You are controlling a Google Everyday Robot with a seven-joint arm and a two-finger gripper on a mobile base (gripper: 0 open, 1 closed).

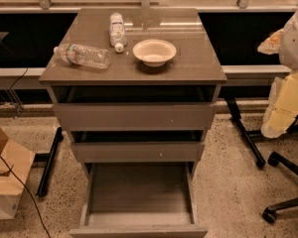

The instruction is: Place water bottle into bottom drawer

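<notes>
Water bottle [82, 55]: lying at cabinet top's [188, 68] left edge
Bottom drawer [139, 192]: sitting pulled open
Gripper: I'm seeing it at the right edge; open and empty

The 1 camera view looks from in front of and above the desk [188, 68], facing forward and steeply down. It is near enough that the desk's top and its 3 drawers fill the middle, with the open bottom drawer [139, 192] reaching the lower edge. The tool [271, 42] shows at the right edge, level with the desk's top and apart from it.
</notes>
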